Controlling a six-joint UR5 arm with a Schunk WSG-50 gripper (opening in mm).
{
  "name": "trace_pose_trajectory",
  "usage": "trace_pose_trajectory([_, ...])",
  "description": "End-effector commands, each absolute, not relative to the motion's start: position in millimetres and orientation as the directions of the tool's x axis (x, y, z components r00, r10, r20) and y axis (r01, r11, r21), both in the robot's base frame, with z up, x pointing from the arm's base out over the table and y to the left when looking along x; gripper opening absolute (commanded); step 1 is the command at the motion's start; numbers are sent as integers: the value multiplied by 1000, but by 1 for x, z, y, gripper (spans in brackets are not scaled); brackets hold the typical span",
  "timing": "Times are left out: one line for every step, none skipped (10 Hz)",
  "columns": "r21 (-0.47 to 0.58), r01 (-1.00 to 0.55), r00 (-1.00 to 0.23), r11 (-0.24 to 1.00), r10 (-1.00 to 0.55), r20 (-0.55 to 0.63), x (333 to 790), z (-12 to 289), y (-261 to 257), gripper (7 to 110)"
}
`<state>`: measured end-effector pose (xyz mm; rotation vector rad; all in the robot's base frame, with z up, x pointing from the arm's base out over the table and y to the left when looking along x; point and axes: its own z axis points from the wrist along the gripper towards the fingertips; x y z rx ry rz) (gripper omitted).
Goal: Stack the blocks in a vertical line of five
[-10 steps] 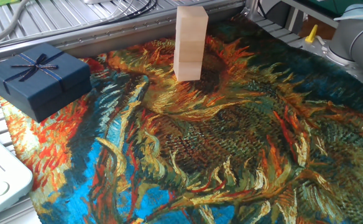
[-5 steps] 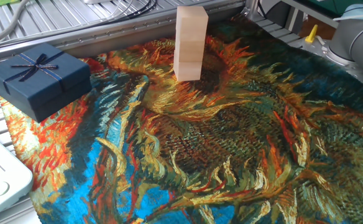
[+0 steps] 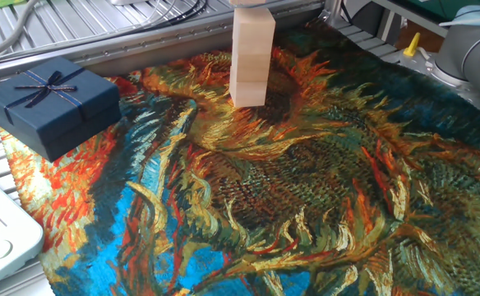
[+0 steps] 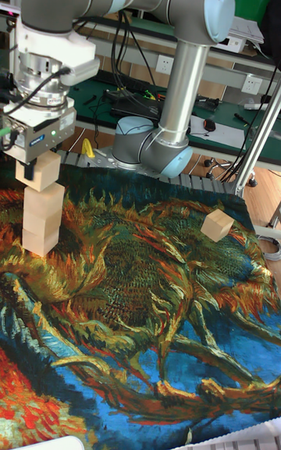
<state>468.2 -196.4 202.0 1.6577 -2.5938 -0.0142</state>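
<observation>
Surface: painted-sunflower cloth [image 3: 306, 189] covered the table; metal rails and cables ran behind it, and a green backdrop showed in the tall view.
Stack: you had a pale wooden column [image 4: 42, 219] standing at the cloth's back edge, long axis vertical, faces roughly square to each other. The tall view showed about three cubes in it, seams faint, so treat the count as a judgement.
Held block: top cube [image 4: 40, 171] sat between the fingers, on or just above the column; contact could not be told.
Gripper: your gripper [image 4: 35, 162] was clamped on that top cube, fingers pointing straight down, one on each opposite side face.
Spare block: one loose cube [image 4: 218, 224] lay on the cloth well apart from the column, toward the arm's base, turned at an angle to the cloth edges.
Progress: roughly four blocks in play at the column, so this spare one looked like the fifth.
Handling: the cubes looked light, rigid, smooth-faced and not fragile. Grip across two parallel side faces at mid-height, after you rotate the wrist to match the cube's yaw.
Risk: a tall narrow column tips easily, so any sideways drag at release could topple it.
Bystander: blue gift box [image 3: 49, 103] sat at the far side, clear of the work.
</observation>
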Motion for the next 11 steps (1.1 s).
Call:
trace_pose_trajectory([15, -918, -398, 397, -918, -2, 475, 196, -184, 7])
trace_pose_trajectory([6, -922, -386, 386, -922, -4, 476, 198, -184, 7])
trace_pose_trajectory([0, -925, -381, 381, -925, -10, 476, 199, -183, 7])
trace_pose_trajectory([-4, -917, -399, 399, -916, -39, 476, 198, -175, 7])
trace_pose_trajectory([-3, -917, -397, 398, -916, -50, 476, 198, -172, 7])
trace_pose_trajectory([-2, -918, -396, 397, -917, -49, 476, 198, -173, 7])
trace_pose_trajectory([-11, -917, -399, 399, -916, -38, 477, 196, -178, 7])
trace_pose_trajectory([4, -914, -406, 406, -913, -42, 474, 195, -176, 7])
trace_pose_trajectory([12, -912, -410, 410, -911, -42, 472, 195, -175, 7])
trace_pose_trajectory([24, -904, -428, 428, -903, -40, 469, 195, -174, 7])
trace_pose_trajectory([42, -890, -454, 453, -891, -19, 463, 195, -177, 7])
